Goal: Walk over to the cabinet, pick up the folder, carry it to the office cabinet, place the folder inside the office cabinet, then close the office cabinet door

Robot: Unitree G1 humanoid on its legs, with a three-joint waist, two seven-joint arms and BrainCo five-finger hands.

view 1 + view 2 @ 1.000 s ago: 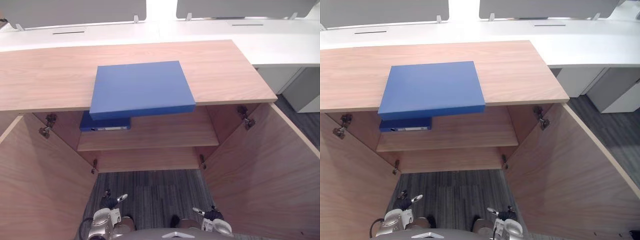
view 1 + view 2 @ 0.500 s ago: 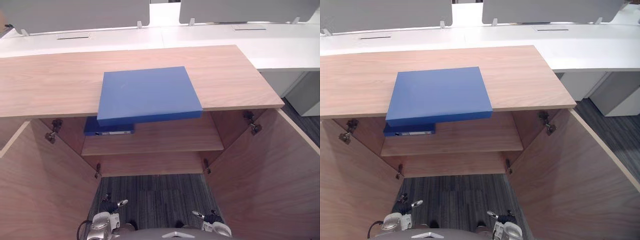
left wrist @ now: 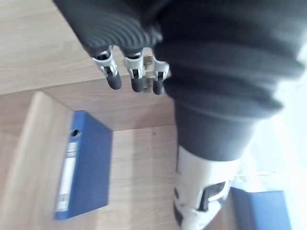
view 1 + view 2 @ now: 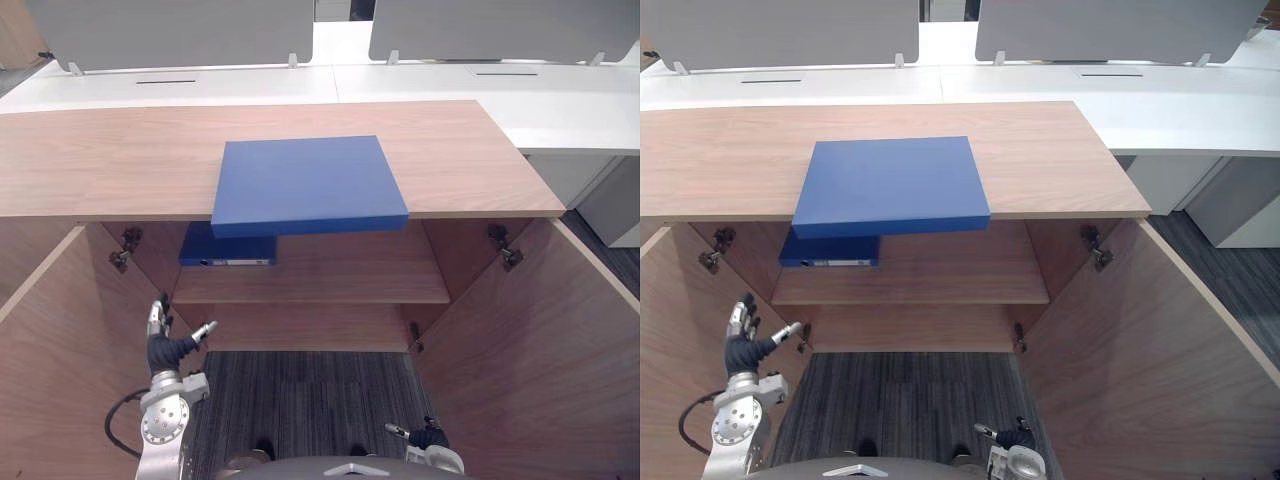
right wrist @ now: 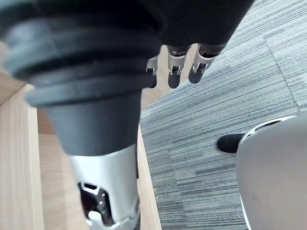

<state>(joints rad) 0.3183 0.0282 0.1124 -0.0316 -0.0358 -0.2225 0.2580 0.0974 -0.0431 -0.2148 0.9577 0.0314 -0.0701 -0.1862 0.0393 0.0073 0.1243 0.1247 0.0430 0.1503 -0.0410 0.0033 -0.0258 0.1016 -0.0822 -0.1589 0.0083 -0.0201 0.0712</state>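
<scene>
Folder (image 4: 310, 185) overhung the cabinet top's (image 4: 100, 160) near edge; your left hand (image 4: 165, 340) hovered with fingers straight, your right hand (image 4: 428, 438) low and relaxed.

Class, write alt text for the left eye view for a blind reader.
A blue folder lies flat on the open cabinet, overhanging its front edge above a second folder on the shelf. The left hand hovers open below.
</scene>
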